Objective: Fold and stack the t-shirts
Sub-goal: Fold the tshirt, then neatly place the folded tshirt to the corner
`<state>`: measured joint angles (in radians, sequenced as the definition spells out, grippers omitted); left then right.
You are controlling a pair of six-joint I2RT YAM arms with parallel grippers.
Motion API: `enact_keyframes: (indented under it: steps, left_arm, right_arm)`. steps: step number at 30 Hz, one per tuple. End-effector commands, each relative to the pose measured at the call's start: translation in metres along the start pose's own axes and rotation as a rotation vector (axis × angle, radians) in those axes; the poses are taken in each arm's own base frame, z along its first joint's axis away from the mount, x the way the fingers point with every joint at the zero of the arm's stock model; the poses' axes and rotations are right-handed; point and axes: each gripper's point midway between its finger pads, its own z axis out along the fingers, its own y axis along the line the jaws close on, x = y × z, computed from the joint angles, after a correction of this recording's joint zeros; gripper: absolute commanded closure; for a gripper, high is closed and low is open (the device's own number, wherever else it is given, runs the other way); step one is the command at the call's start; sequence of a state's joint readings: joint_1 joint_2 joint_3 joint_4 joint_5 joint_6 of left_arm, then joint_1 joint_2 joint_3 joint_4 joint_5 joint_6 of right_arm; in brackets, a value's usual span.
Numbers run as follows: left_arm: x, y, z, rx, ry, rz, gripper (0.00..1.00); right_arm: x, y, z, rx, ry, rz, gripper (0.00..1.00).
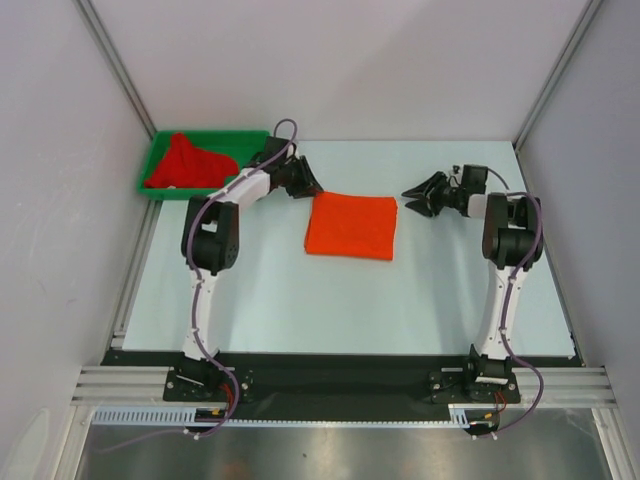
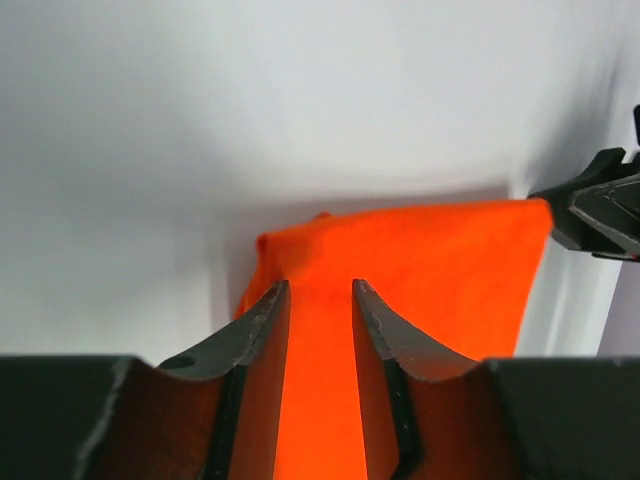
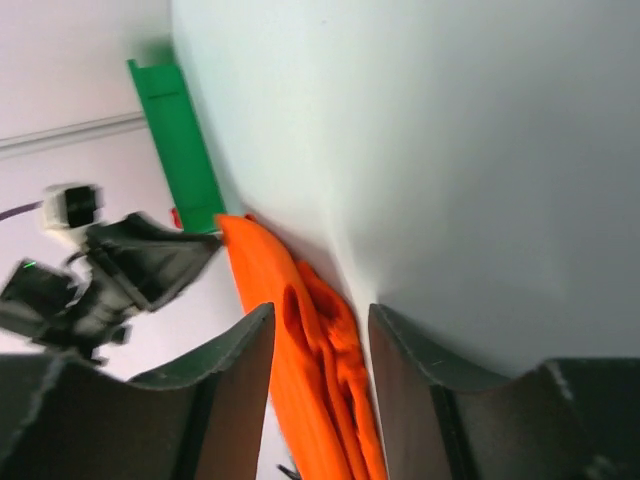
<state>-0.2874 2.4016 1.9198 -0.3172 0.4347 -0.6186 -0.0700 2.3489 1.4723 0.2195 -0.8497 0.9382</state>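
Observation:
The bright orange t-shirt [image 1: 350,226] lies folded into a flat square in the middle of the table. The deeper red t-shirt [image 1: 188,163] lies crumpled in the green tray [image 1: 153,160] at the back left. My left gripper [image 1: 306,187] is at the orange shirt's back left corner, its jaws apart and empty; in the left wrist view [image 2: 320,297] the orange cloth [image 2: 420,260] shows beyond the gap. My right gripper [image 1: 411,198] is open and empty just right of the shirt's right edge. In the right wrist view [image 3: 320,322] the shirt's layered edge [image 3: 320,370] shows between the fingers.
White enclosure walls stand behind and on both sides. The tray's green wall [image 3: 180,140] and my left gripper [image 3: 130,270] show in the right wrist view. My right gripper's fingers [image 2: 600,205] show at the right of the left wrist view.

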Motion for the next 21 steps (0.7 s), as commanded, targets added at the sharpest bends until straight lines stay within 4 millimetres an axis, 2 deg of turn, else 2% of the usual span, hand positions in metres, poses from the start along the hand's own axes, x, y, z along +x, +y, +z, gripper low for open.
enact_keyframes:
  steps: [1,2,3,5,6,7,8,9,10,11,12,13,14,15,16,17,18,20,21]
  left_arm:
    - [-0.060,-0.048,-0.089,-0.027,-0.216,0.117,0.63]
    - [-0.061,-0.059,-0.100,-0.006,-0.226,0.127,0.62]
    - [-0.065,-0.081,-0.124,0.031,-0.256,0.146,0.62]
    - [-0.058,-0.101,-0.146,0.063,-0.270,0.168,0.62]
    - [-0.045,-0.099,-0.149,0.057,-0.251,0.167,0.62]
    - [-0.028,-0.107,-0.164,0.070,-0.241,0.173,0.62]
    - [-0.028,-0.123,-0.180,0.102,-0.263,0.190,0.61]
    - [-0.006,-0.111,-0.175,0.085,-0.216,0.171,0.61]
    - [0.004,-0.125,-0.197,0.119,-0.229,0.181,0.62]
    - [0.021,-0.129,-0.199,0.128,-0.208,0.188,0.62]
    - [0.048,-0.115,-0.196,0.107,-0.164,0.176,0.62]
    - [0.058,-0.125,-0.216,0.129,-0.189,0.193,0.62]
    - [0.075,-0.128,-0.221,0.139,-0.177,0.206,0.61]
    - [0.098,-0.111,-0.217,0.115,-0.138,0.193,0.61]
    - [0.109,-0.108,-0.221,0.115,-0.129,0.191,0.61]
    - [0.117,-0.115,-0.237,0.141,-0.150,0.207,0.61]
    - [0.133,-0.100,-0.236,0.119,-0.124,0.196,0.61]
    - [0.139,-0.094,-0.254,0.109,-0.158,0.212,0.61]
    - [0.148,-0.085,-0.257,0.086,-0.150,0.211,0.60]
  right_arm:
    - [-0.014,0.001,-0.040,0.128,-0.020,-0.118,0.50]
    - [-0.013,0.009,-0.048,0.138,-0.020,-0.158,0.48]
    - [-0.006,0.004,-0.053,0.177,0.002,-0.150,0.47]
    - [0.006,0.005,-0.055,0.194,0.029,-0.215,0.42]
    - [0.013,0.004,-0.054,0.202,0.048,-0.224,0.41]
    - [0.025,0.002,-0.048,0.204,0.078,-0.249,0.38]
    - [0.030,0.001,-0.046,0.209,0.089,-0.252,0.36]
    - [0.032,0.000,-0.041,0.203,0.090,-0.267,0.34]
    - [0.037,0.000,-0.037,0.192,0.100,-0.272,0.33]
    - [0.042,0.001,-0.031,0.186,0.110,-0.279,0.29]
    - [0.045,-0.004,-0.025,0.187,0.119,-0.283,0.28]
    - [0.046,-0.005,-0.021,0.180,0.127,-0.289,0.26]
    - [0.050,-0.006,-0.015,0.177,0.138,-0.290,0.26]
    - [0.047,-0.010,-0.011,0.184,0.137,-0.294,0.26]
    - [0.045,-0.013,-0.009,0.193,0.141,-0.293,0.26]
    - [0.055,-0.013,-0.001,0.198,0.170,-0.304,0.26]
    - [0.061,-0.015,0.002,0.214,0.193,-0.309,0.27]
    - [0.064,-0.019,0.008,0.229,0.207,-0.316,0.30]
    - [0.065,-0.023,0.010,0.255,0.205,-0.312,0.33]
